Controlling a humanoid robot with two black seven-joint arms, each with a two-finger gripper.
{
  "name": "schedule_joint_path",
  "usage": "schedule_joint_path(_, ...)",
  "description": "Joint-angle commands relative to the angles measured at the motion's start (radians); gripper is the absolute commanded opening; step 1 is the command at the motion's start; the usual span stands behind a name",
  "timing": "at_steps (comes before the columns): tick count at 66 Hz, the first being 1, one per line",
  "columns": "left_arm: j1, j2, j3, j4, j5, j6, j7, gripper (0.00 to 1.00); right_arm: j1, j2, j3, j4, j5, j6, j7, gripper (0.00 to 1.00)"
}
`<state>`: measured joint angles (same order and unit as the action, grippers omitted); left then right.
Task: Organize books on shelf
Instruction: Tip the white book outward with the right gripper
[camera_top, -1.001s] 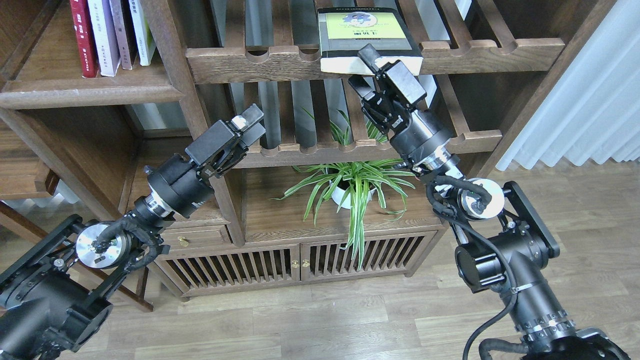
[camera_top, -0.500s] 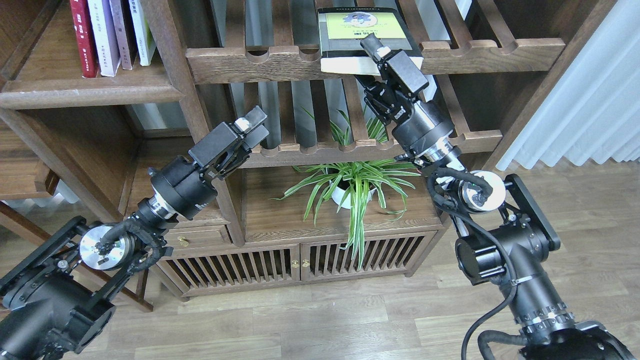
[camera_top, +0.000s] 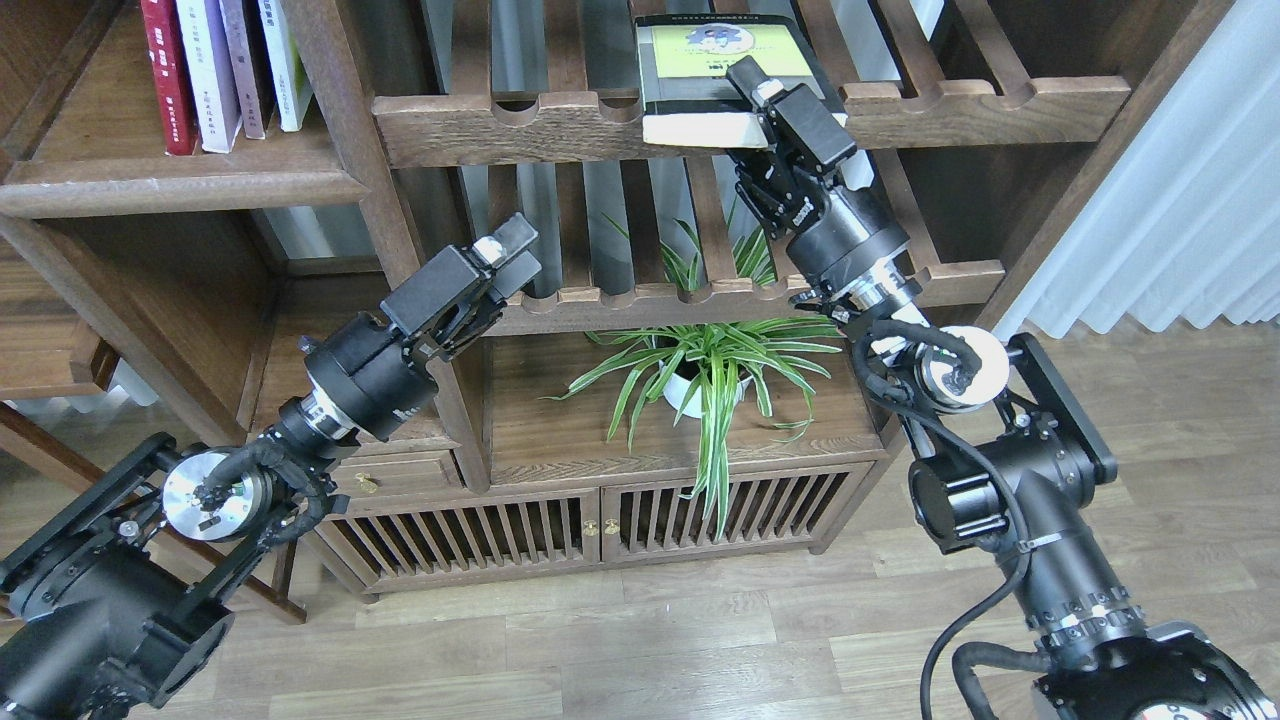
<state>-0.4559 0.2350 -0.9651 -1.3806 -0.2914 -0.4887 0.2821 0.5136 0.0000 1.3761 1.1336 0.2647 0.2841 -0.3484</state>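
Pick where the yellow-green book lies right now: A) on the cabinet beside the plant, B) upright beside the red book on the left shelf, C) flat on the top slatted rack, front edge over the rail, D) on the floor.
C: the yellow-green book lies flat on the slatted rack, its pale page edge overhanging the rail, with the right gripper at that edge.

The book (camera_top: 712, 62) lying flat on the slatted rack (camera_top: 560, 125) is showing a yellow-green cover with a dark border and pale page edges. The rack is showing dark brown wood. On the far left shelf (camera_top: 170, 180), red (camera_top: 168, 75), lavender-white (camera_top: 208, 70) and white spines are standing. The plant (camera_top: 705, 365) is showing striped green leaves in a white pot.
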Motion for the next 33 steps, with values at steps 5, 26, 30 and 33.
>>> schedule_joint_path(5, -0.001, 0.001, -0.003, 0.0, 0.0, 0.0, 0.0, 0.93, -0.01, 0.0, 0.001, 0.003, 0.014, 0.02, 0.002, 0.45)
schedule_joint_path(26, -0.001, 0.0, -0.006, 0.0, 0.0, 0.0, -0.003, 0.93, -0.012, 0.0, 0.001, 0.006, 0.073, 0.036, -0.001, 0.18)
schedule_joint_path(30, 0.0, -0.002, -0.006, 0.0, 0.0, 0.0, -0.006, 0.93, -0.013, 0.0, 0.003, 0.006, 0.074, 0.04, -0.003, 0.14)
schedule_joint_path(33, 0.0, -0.009, -0.007, 0.0, 0.0, 0.0, -0.014, 0.93, -0.014, 0.0, 0.004, 0.005, 0.076, 0.044, -0.004, 0.13)
